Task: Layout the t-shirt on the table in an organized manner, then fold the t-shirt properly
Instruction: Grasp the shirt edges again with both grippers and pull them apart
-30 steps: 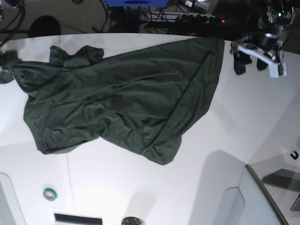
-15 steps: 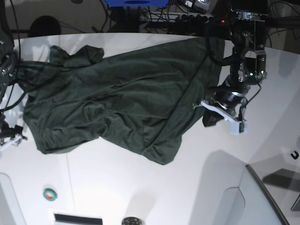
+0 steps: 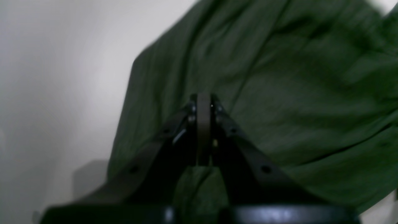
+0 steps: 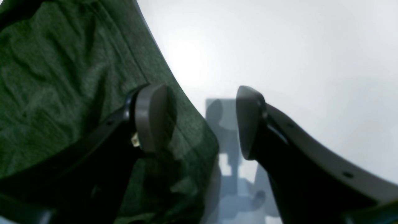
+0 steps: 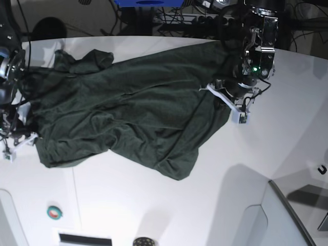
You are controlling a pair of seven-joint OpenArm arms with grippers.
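Observation:
The dark green t-shirt [image 5: 133, 102] lies wrinkled and askew across the white table [image 5: 154, 205]. My left gripper [image 5: 228, 102] is over the shirt's right edge in the base view. In the left wrist view the left gripper [image 3: 203, 102] is shut, its pads pressed together just above the t-shirt [image 3: 295, 93], and no cloth shows between them. My right gripper [image 5: 18, 141] is at the shirt's left edge. The right wrist view shows the right gripper [image 4: 199, 121] open, one finger over the hem of the t-shirt [image 4: 62, 77] and the other over bare table [image 4: 279, 46].
A small green round thing [image 5: 55, 211], a black slot [image 5: 84, 239] and a dark round part [image 5: 143, 241] sit near the front edge. A grey panel [image 5: 287, 215] fills the front right corner. Cables and a power strip [image 5: 205, 20] run behind the table.
The left arm moved from beside the shirt's right edge up and left onto it, and its jaws went from open to shut. The right arm came in at the shirt's left edge.

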